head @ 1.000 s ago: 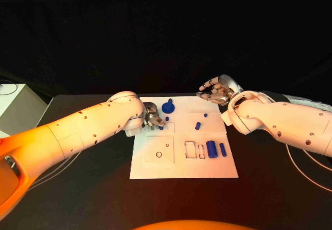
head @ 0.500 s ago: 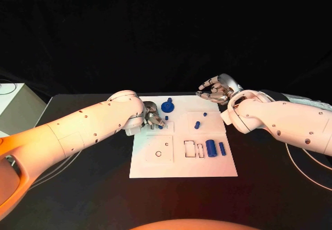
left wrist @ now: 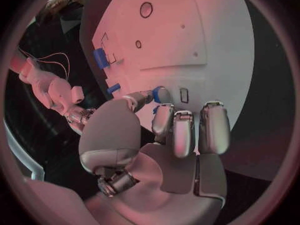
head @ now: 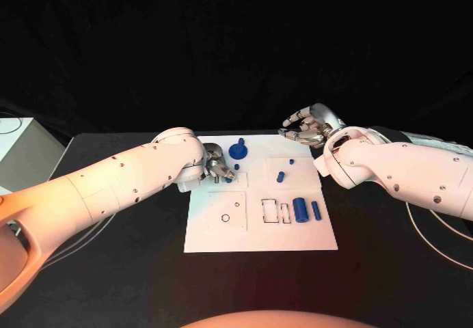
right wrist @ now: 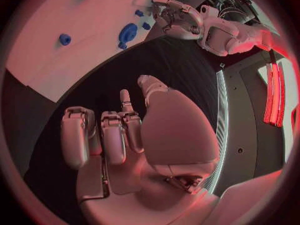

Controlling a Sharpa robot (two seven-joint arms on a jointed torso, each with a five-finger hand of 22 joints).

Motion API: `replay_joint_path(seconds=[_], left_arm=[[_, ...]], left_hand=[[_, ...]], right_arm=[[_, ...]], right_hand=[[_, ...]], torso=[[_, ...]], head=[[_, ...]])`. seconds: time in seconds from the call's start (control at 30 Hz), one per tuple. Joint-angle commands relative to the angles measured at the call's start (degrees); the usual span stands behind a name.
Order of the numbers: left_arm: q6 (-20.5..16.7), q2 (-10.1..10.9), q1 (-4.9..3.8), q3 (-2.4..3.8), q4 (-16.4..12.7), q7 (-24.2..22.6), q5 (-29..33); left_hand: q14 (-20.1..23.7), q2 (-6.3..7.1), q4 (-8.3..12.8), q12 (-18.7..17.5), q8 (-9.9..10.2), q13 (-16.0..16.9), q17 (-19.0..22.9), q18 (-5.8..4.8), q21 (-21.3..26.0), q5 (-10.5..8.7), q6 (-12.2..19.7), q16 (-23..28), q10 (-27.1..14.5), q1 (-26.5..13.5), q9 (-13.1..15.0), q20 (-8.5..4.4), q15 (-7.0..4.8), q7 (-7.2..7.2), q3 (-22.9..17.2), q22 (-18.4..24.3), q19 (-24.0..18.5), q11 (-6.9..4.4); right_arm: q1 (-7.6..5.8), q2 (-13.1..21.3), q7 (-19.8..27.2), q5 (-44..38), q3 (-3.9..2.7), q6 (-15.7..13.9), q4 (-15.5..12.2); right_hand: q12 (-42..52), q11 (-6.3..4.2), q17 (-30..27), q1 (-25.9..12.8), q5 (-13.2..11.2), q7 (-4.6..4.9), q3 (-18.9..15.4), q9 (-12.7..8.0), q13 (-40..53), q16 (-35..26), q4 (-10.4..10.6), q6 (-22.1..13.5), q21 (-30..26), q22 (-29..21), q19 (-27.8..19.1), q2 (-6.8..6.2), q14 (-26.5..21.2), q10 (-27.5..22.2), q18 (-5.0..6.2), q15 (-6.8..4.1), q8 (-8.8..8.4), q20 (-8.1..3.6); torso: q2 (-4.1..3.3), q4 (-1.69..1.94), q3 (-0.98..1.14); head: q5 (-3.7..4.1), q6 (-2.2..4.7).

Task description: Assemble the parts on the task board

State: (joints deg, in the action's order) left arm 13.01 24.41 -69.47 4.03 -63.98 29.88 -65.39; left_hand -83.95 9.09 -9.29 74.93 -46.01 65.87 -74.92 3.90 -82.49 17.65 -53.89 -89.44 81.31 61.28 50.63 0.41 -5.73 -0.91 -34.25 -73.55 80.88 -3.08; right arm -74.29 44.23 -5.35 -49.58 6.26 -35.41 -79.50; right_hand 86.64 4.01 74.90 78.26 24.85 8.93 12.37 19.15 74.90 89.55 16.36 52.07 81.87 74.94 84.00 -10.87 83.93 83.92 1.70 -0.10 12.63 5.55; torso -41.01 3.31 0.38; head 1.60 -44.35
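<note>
White and flat, the board (head: pixel 261 232) lay in the middle of the black table (head: pixel 118 273). On its near half were outlined slots, and to their right a thick blue cylinder (head: pixel 301 210) stood just beside a thinner blue rod (head: pixel 316 210). Farther back a short blue peg (head: pixel 281 177) lay at a tilt, with a smaller blue stud (head: pixel 292 162) beyond it.

At the board's left edge the left hand (head: pixel 217 168) was just above the board, fingers curled close together. In the left wrist view its fingertips (left wrist: pixel 164 116) closed round a small blue part (left wrist: pixel 161 93), thumb on one side, a finger on the other, so it had that piece pinched.

Beyond the hand, near the far edge, sat a round blue gear (head: pixel 238 151).

Off the board's far right corner the right hand (head: pixel 307 130) hung above the table, fingers bent loosely inward and apart, holding nothing.
</note>
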Motion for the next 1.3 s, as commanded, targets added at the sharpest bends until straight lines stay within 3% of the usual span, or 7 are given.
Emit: replay_joint_path(seconds=[0.03, 0.33, 0.43, 0.47, 1.0, 1.17, 1.3], left_arm=[[1.6, -0.3, 0.32, -0.19, -0.2, -0.4, -0.2], [1.2, 0.5, 0.45, -0.18, -1.1, -0.4, -0.6], [1.0, 0.8, 0.5, -0.16, -1.5, -0.5, -0.7], [1.0, 0.9, 0.51, -0.14, -1.7, -0.5, -0.7], [-0.6, 2.8, 0.55, 0.21, -4.0, -0.6, -0.9], [-0.9, 3.3, 0.55, 0.79, -4.7, -0.6, -0.9], [-1.0, 3.9, 0.55, 1.88, -5.5, -0.6, -0.9]], left_hand=[[-5.7, 0.21, -0.8, 0.2, 0.5, 0.1, -13.7, -0.43, 0.1, -3.29, -0.3, 0.3, -0.2, 0.9, 0.1, 0.06, -0.31, 0.82, 1.1, 0.0, 0.3, -0.46], [-5.6, 1.42, -3.9, 0.2, 1.1, 0.2, -13.6, -0.44, 0.1, -7.93, -0.7, 0.3, -0.2, 1.0, 0.6, 0.1, -0.26, 0.75, 4.2, -0.1, 0.4, -0.39], [-5.6, 1.76, -6.6, 0.2, 1.4, 0.2, -13.6, -0.43, 0.2, -14.16, -1.0, 0.3, -0.2, 1.3, 0.9, 0.15, -0.22, 0.72, 6.2, -0.1, 0.4, -0.34], [-5.6, 1.94, -7.2, 0.2, 1.5, 0.3, -13.6, -0.44, 0.1, -14.58, -1.0, 0.3, -0.2, 1.2, 1.0, 0.16, -0.2, 0.66, 6.9, -0.2, 0.4, -0.3], [-5.6, 1.88, -7.6, 0.1, 1.8, 0.1, -13.6, -0.41, 0.3, -14.72, -1.1, 0.3, -0.4, -1.4, 1.3, 0.25, -0.09, 0.51, 10.6, -0.1, 0.3, -0.16], [-5.6, 1.89, -7.6, 0.0, 1.9, 0.0, -13.5, -0.4, 0.3, -14.72, -1.0, 0.4, -0.4, -1.7, 1.4, 0.25, -0.09, 0.52, 11.1, -0.1, 0.3, -0.16], [-5.6, 1.96, -7.5, 0.0, 1.9, -0.1, -13.5, -0.38, 0.3, -14.73, -1.0, 0.4, -0.5, -1.8, 1.4, 0.25, -0.09, 0.51, 11.4, 0.0, 0.2, -0.16]], right_arm=[[0.05, 0.0, 0.3, -0.5, -0.01, 0.6, -0.1], [0.13, 0.1, 0.4, -0.5, -0.01, 0.5, -0.1], [0.16, 0.1, 0.5, -0.5, -0.01, 0.5, -0.1], [0.17, 0.1, 0.5, -0.5, -0.01, 0.4, -0.1], [0.3, 0.2, 0.5, -0.5, -0.01, 0.4, -0.1], [0.34, 0.2, 0.6, -0.5, -0.01, 0.3, -0.1], [0.38, 0.3, 0.6, -0.4, -0.01, 0.3, -0.1]], right_hand=[[-0.1, 0.11, 13.1, -0.3, 0.4, 0.01, 0.3, 0.1, 11.8, -0.4, 0.1, -0.4, -0.3, 7.7, 2.8, -0.05, 5.6, 2.4, 0.48, -0.2, 0.36, -0.18], [-0.2, 0.11, 13.0, -0.4, 0.4, 0.02, 0.4, 0.1, 11.8, -0.4, 0.1, -0.4, -0.3, 7.6, 2.8, -0.08, 5.6, 2.4, 0.5, -0.2, 0.37, -0.18], [-0.2, 0.11, 13.0, -0.4, 0.4, 0.02, 0.4, 0.1, 11.8, -0.4, 0.1, -0.4, -0.3, 7.6, 2.8, -0.08, 5.6, 2.4, 0.5, -0.2, 0.37, -0.18], [-0.2, 0.11, 13.0, -0.4, 0.4, 0.02, 0.4, 0.1, 11.8, -0.4, 0.1, -0.4, -0.3, 7.6, 2.8, -0.08, 5.6, 2.4, 0.5, -0.2, 0.37, -0.18], [-0.2, 0.12, 12.8, -0.6, 0.5, 0.03, 0.4, 0.1, 11.7, -0.5, 0.2, -0.4, -0.5, 7.5, 2.7, -0.11, 5.5, 2.3, 0.53, -0.2, 0.39, -0.18], [-0.2, 0.13, 12.9, -0.7, 0.5, 0.03, 0.5, 0.1, 11.7, -0.5, 0.2, -0.4, -0.5, 7.5, 2.7, -0.11, 5.6, 2.3, 0.54, -0.19, 0.39, -0.17], [-0.2, 0.13, 12.9, -0.7, 0.5, 0.03, 0.5, 0.1, 11.7, -0.5, 0.2, -0.4, -0.5, 7.5, 2.7, -0.11, 5.6, 2.3, 0.54, -0.19, 0.39, -0.17]], torso=[[0.04, -0.01, 0.03], [0.09, -0.03, 0.0], [0.06, -0.03, -0.01], [0.05, -0.03, -0.03], [0.07, 0.0, -0.03], [0.07, -0.02, -0.03], [0.05, -0.05, -0.02]], head=[[0.02, -0.04], [-0.01, 0.05], [0.02, 0.11], [0.04, 0.13], [0.08, 0.18], [0.06, 0.25], [0.05, 0.35]])
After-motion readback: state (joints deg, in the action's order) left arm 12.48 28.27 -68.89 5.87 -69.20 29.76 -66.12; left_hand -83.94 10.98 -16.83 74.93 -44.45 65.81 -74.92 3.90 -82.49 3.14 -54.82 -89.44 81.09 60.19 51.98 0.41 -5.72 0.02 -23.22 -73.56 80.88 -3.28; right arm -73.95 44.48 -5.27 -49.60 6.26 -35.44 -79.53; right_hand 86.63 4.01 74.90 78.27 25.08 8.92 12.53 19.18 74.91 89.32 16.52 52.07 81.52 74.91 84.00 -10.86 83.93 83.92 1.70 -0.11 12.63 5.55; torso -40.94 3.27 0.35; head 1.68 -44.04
